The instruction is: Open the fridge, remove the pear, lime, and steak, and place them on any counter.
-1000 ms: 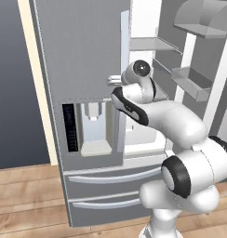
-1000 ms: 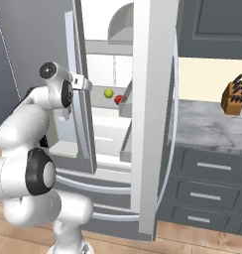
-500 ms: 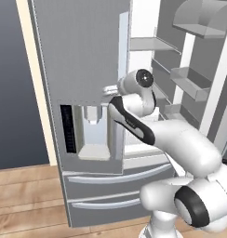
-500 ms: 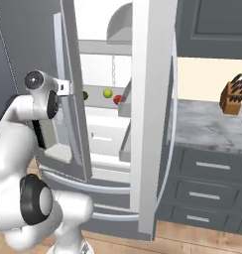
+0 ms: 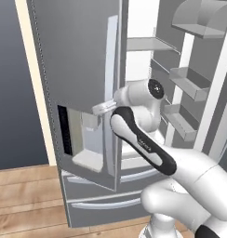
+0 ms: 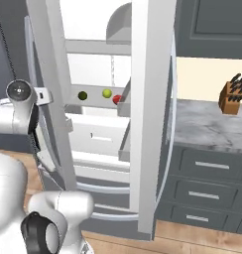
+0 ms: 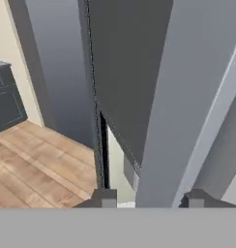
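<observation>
Closest to the cameras, the white arm reaches up to the left door of the fridge (image 5: 83, 69), and its gripper (image 7: 149, 197) sits at the door's long vertical handle (image 7: 187, 111); in the hand view the two dark tips stand apart on either side of the pale handle bar, though whether they press on it cannot be told. The door stands partly swung out, the right door fully open. It will likely feel heavy and rigid, swinging on its hinge, so the handle is the sensible place to pull. Farther in, on a white shelf (image 6: 93, 103) seen through the gap between the doors, sit the dark green lime (image 6: 82, 95), the yellow-green pear (image 6: 107, 93) just beside it, and the red steak (image 6: 116, 99) at the right, partly hidden by the open door. The fruits look firm, smooth and prone to roll; the steak is probably soft and slick. All three lie well beyond the gripper. Farthest right, the marbled counter (image 6: 207, 126) holds a knife block (image 6: 232, 96).
</observation>
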